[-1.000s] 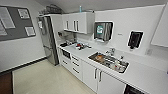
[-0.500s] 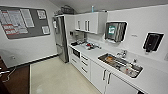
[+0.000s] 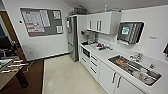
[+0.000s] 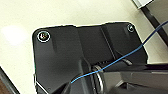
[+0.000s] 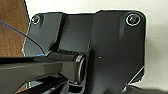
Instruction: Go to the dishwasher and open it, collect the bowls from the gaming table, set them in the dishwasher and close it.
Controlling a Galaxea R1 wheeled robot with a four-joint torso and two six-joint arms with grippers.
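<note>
At the left edge of the head view stands a table (image 3: 10, 75) with a wooden rim and pale rods across its top; a grey notice board (image 3: 42, 21) hangs on the wall beyond it, and a steel refrigerator (image 3: 72, 37) stands at the far end of the pale floor (image 3: 65, 77). The white counter (image 3: 105, 53) runs lengthwise from the refrigerator toward the camera on the right side, over white cabinet doors and drawers (image 3: 93, 65); a dishwasher front cannot be identified among them. The steel sink (image 3: 133, 68) set in the counter holds dishes, not distinguishable individually. Whether either pincer is apart or together cannot be told from the wrist views.
</note>
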